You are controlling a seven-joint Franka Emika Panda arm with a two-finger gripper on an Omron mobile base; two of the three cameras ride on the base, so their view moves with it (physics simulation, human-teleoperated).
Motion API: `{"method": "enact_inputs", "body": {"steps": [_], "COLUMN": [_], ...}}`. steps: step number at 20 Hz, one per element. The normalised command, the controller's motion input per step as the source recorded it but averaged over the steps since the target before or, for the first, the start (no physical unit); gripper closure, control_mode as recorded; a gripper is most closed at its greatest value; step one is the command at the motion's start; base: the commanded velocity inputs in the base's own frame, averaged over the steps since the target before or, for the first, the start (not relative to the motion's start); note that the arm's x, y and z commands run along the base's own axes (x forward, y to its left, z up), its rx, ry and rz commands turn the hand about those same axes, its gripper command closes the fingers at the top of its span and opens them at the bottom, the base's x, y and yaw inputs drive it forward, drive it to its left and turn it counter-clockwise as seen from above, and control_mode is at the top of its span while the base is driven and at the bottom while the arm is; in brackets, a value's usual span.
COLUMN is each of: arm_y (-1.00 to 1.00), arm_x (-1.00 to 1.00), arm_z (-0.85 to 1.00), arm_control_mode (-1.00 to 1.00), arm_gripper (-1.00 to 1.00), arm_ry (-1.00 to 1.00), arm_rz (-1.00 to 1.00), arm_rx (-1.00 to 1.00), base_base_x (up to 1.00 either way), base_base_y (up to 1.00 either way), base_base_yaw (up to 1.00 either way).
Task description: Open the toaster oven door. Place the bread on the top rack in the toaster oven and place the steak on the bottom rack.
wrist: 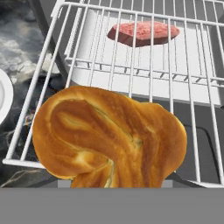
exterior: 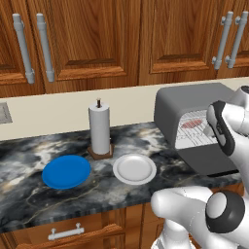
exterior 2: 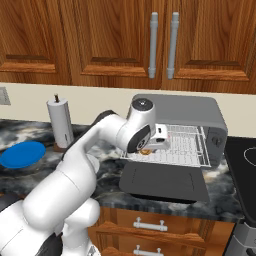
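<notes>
The hand view shows the bread (wrist: 109,140) on the front corner of the top rack (wrist: 140,57), with the steak (wrist: 143,33) seen through the wires, deeper on the bottom rack (wrist: 131,85); the gripper's fingers are hidden behind the bread, so whether it grips I cannot tell; the right base view shows the toaster oven (exterior 2: 180,112) with its toaster oven door (exterior 2: 162,182) lying flat toward the counter edge, the gripper (exterior 2: 150,149) at the rack's front; left of the oven, the left base view shows a white plate (exterior: 134,168), blue plate (exterior: 66,171) and paper-towel roll (exterior: 100,129).
</notes>
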Motion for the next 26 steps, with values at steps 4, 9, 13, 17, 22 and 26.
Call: {"method": "enact_inputs", "body": {"steps": [4, 9, 13, 17, 22, 26], "arm_y": [-0.04, -0.05, -0.05, -0.06, -0.07, -0.02], "arm_x": [0.01, 0.07, 0.06, 0.01, 0.00, 0.06], "arm_z": [-0.14, -0.11, -0.06, -0.06, -0.06, -0.04], "arm_control_mode": [-1.00, -1.00, -1.00, -1.00, -1.00, -1.00], "arm_gripper": [1.00, 1.00, 1.00, 1.00, 1.00, 1.00], "arm_ry": [0.00, 0.00, 0.00, 0.00, 0.00, 0.00], "arm_rz": [0.01, 0.03, 0.04, 0.05, 0.07, 0.04], "arm_rx": [-0.02, -0.02, -0.01, 0.00, 0.00, 0.00], "base_base_x": [0.00, 0.00, 0.00, 0.00, 0.00, 0.00], "base_base_y": [0.00, 0.00, 0.00, 0.00, 0.00, 0.00], "base_base_yaw": [0.00, 0.00, 0.00, 0.00, 0.00, 0.00]}}
